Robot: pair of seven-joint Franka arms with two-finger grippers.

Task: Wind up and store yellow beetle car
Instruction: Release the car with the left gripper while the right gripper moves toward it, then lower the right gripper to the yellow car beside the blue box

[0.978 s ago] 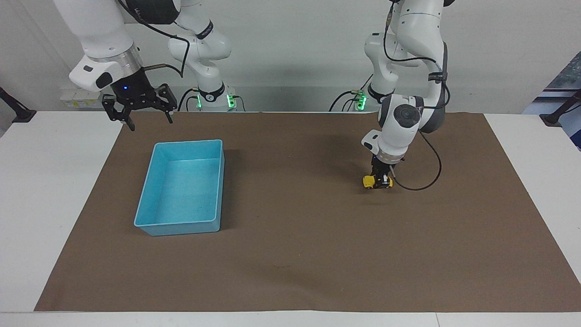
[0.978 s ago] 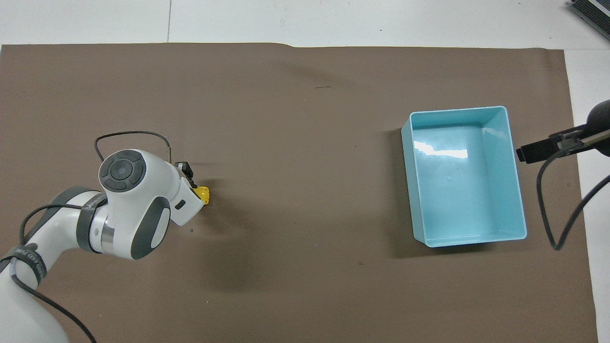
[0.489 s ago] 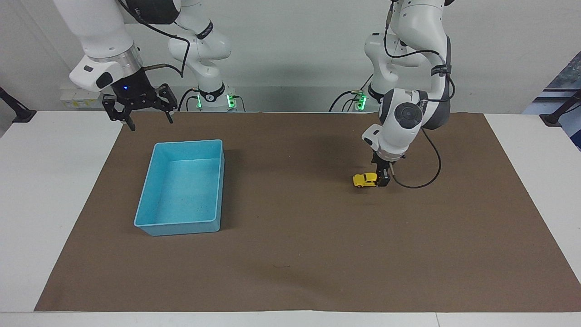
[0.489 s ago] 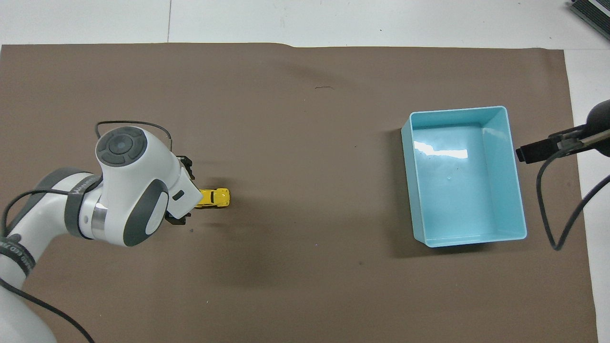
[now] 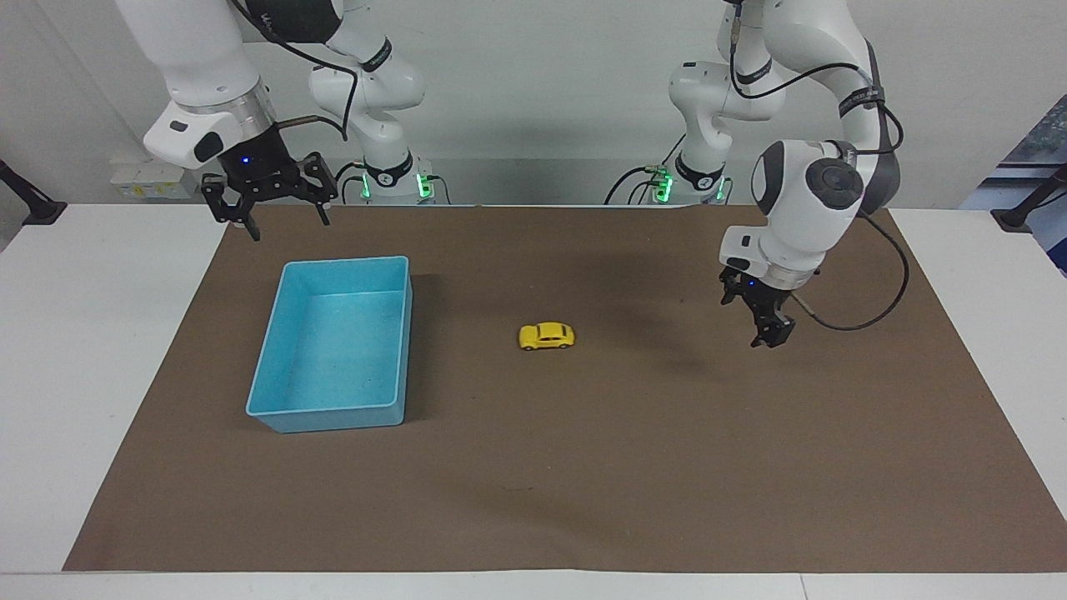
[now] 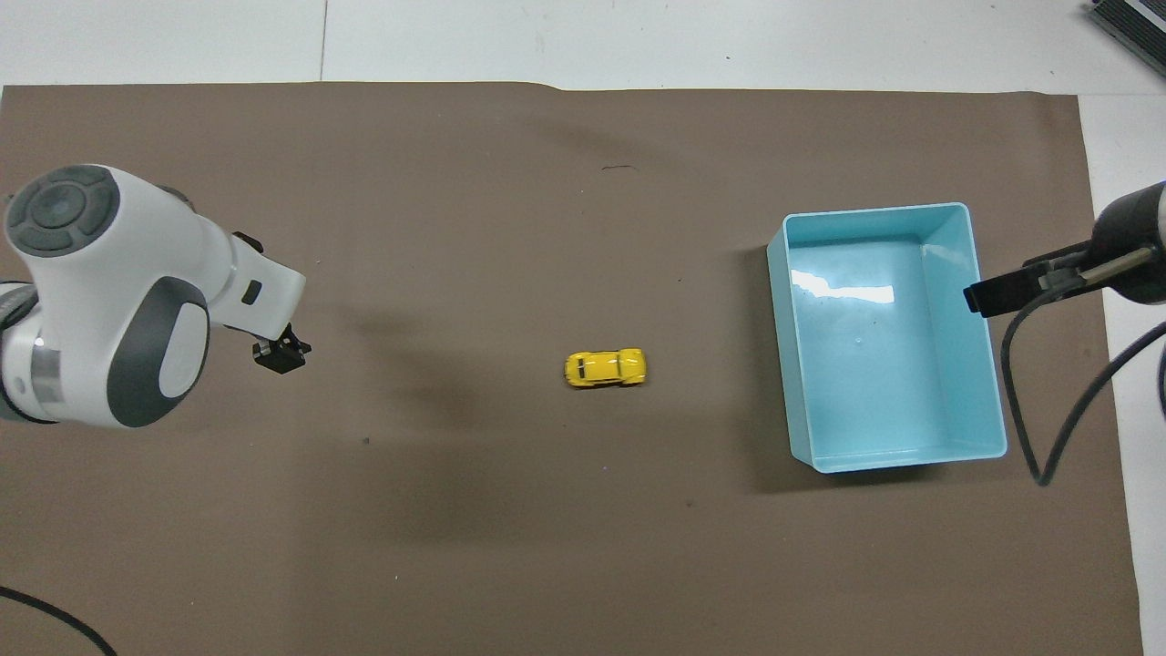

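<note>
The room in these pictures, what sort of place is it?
Likely a robotics lab: two arms at a table under a brown mat, with only a toy car and a blue bin.

Even bright light from above me, both views sharp. Soft smudgy shadows on the brown mat (image 5: 583,467). White glare streak inside the blue bin (image 6: 947,437), overhead view only.

I see bare brown mat (image 5: 583,467) on every side of the yellow beetle car (image 5: 547,336), so a gripper could come down on it from above or slide in low. The only obstacle is the blue bin (image 5: 338,343) (walls upright), well apart toward the right arm's end.
</note>
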